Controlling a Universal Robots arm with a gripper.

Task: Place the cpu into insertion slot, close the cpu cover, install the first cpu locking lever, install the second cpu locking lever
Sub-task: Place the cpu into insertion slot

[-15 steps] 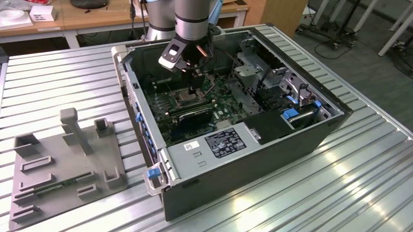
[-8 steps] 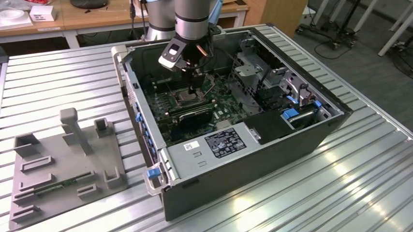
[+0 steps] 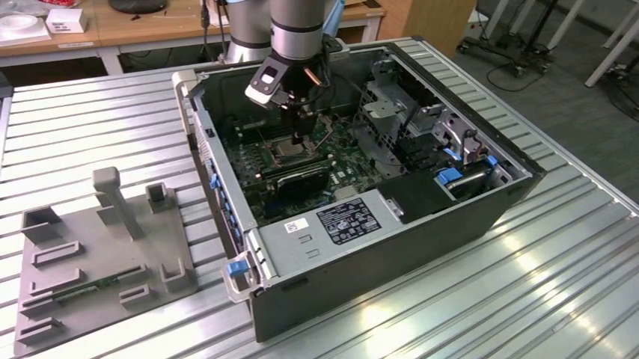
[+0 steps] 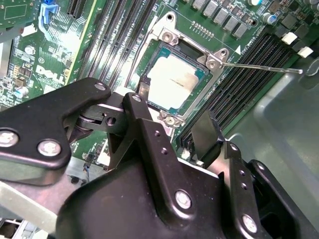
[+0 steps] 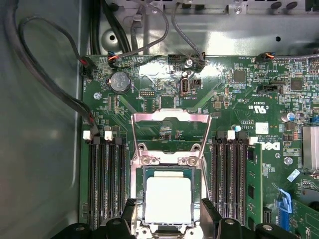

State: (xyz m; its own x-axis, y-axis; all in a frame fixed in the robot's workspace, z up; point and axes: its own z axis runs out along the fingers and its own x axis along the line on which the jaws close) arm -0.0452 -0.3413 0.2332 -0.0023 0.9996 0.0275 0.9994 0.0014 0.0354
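The cpu (image 5: 168,199) lies flat in the insertion slot (image 5: 168,172), pale and square; the second wrist view shows the cpu (image 4: 172,79) seated there too. My gripper (image 5: 168,206) hangs just above it, open, with one black fingertip on each side of the chip and a gap at both. The cpu cover (image 5: 169,117) is swung open and lies back on the board beyond the slot. A thin locking lever (image 4: 259,66) sticks out sideways, unlatched. In the exterior view my gripper (image 3: 299,139) reaches down into the open computer case.
Black memory slots (image 5: 104,184) flank the socket on both sides, with a green memory stick (image 5: 251,184) standing in one. The case walls (image 3: 205,127) and a drive cage (image 3: 399,112) hem in the board. A grey fixture (image 3: 100,247) sits on the slatted table.
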